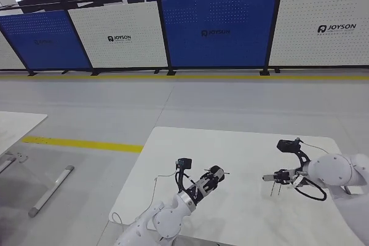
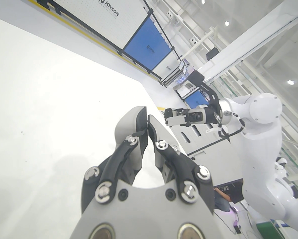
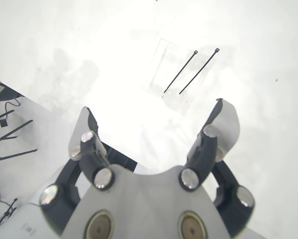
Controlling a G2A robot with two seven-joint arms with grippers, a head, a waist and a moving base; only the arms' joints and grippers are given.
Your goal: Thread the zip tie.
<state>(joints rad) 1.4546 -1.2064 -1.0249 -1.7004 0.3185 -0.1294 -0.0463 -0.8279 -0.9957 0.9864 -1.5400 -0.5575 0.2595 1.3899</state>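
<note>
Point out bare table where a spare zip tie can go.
Bare: the table beyond both grippers, and the strip between the left gripper and right gripper. Crowded: by the right gripper, two zip ties lie on a clear sheet.

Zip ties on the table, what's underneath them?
The two black zip ties lie on a clear plastic sheet or tray, on the white table. Through it only table shows; the ties cover thin lines of it.

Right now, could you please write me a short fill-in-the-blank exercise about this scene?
The right tool is ___.
___ zip ties lie on the clear sheet.
The left tool is ___ on a black strip.
Missing words: open; two; shut.
</note>
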